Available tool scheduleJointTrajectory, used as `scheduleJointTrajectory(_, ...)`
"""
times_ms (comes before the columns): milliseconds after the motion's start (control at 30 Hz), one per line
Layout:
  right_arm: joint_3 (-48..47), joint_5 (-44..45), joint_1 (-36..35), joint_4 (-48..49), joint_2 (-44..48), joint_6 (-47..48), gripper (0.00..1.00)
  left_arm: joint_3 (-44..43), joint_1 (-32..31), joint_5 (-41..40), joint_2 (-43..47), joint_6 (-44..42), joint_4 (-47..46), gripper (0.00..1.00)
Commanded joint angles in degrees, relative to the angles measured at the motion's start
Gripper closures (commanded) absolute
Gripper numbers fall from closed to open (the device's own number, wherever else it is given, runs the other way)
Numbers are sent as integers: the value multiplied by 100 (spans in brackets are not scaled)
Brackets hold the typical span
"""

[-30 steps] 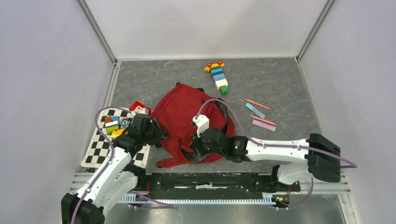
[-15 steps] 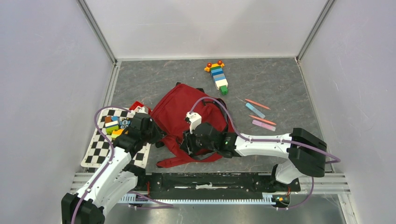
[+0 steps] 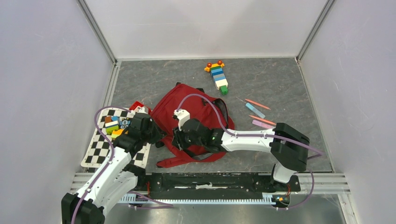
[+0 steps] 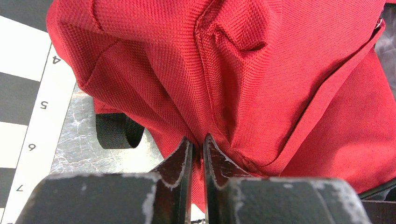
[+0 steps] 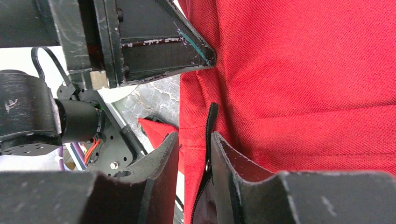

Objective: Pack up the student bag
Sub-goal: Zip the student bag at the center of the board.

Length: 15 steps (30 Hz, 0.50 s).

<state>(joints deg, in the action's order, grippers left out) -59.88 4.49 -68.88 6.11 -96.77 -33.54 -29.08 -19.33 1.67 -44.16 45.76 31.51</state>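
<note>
The student bag [image 3: 182, 109] is a dark-red backpack lying flat mid-table. My left gripper [image 3: 156, 135] is at its left edge, and in the left wrist view [image 4: 196, 140] it is shut on a fold of the red fabric [image 4: 280, 70]. My right gripper [image 3: 180, 140] is over the bag's near-left part. In the right wrist view [image 5: 194, 137] its jaws are open around red fabric [image 5: 303, 70] and the black zipper pull [image 5: 211, 121]. The zipper is parted below the pull.
A checkerboard mat [image 3: 95, 149] lies left of the bag with toy bricks [image 3: 114, 125] and a small red box [image 3: 139, 107]. A brick tower [image 3: 218, 77] sits at the back. Pens [image 3: 257, 112] and a pink eraser [image 3: 264, 124] lie to the right. A black strap [image 4: 116, 130] sticks out.
My right gripper has slid left along the bag's near side, towards the left gripper. The left arm has not moved, but its gripper has closed on the fabric.
</note>
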Motion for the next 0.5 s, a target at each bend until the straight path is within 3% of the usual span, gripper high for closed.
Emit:
scheduleJointTrajectory(0, -362, 96, 7, -119, -170, 255, 65, 54, -9, 151, -40, 8, -259, 98)
scheduleJointTrajectory(300, -532, 257, 15, -229, -395, 529, 76, 28, -7, 132, -11, -32, -197, 98)
scheduleJointTrajectory(467, -598, 142, 15, -343, -368, 768, 100, -75, -8, -2, -26, -142, -104, 98)
